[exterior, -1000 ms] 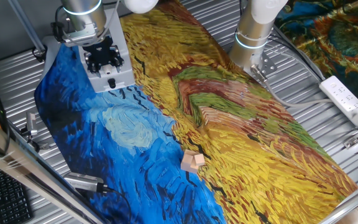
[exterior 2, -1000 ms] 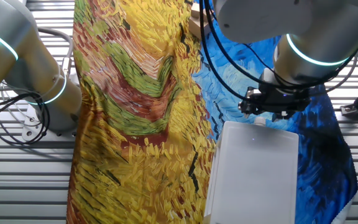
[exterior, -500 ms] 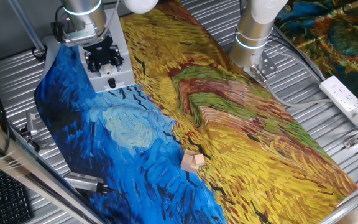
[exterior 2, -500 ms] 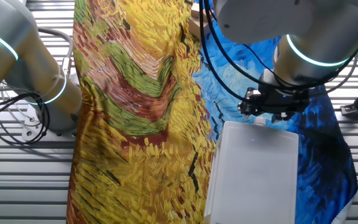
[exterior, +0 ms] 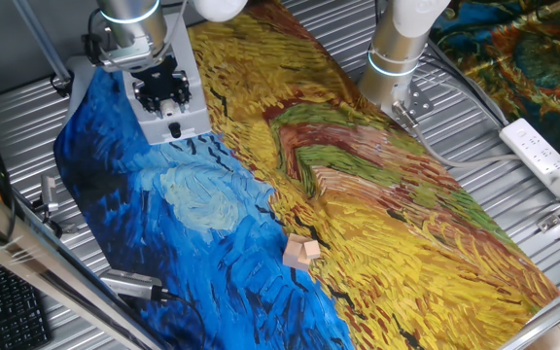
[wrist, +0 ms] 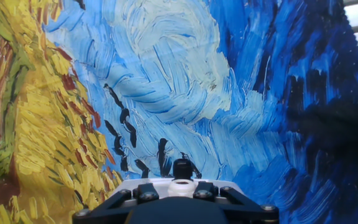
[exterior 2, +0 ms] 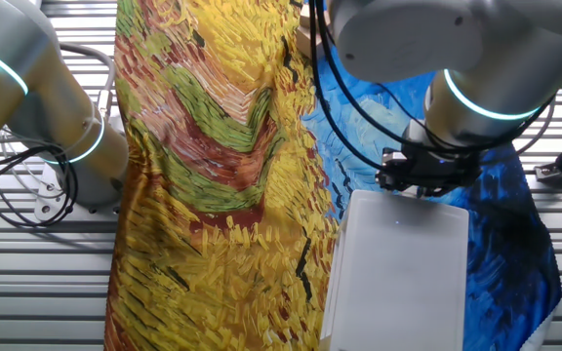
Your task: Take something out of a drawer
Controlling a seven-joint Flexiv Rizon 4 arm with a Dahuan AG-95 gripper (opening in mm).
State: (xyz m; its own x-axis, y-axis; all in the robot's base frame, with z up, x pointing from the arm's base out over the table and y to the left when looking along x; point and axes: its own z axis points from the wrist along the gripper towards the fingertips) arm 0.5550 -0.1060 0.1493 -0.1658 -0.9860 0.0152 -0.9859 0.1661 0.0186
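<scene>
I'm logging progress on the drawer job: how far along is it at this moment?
Early stage. Done: the hand has reached the grey drawer unit and sits at its front, right over the small knob. In hand: lining up on that knob; whether the fingers grip it cannot be told. Left: the drawer looks closed, so pulling it open and lifting something out both remain.

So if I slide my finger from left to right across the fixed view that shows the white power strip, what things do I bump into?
Keyboard → gripper at the grey drawer unit → little wooden blocks → second robot arm's base → white power strip.
</scene>
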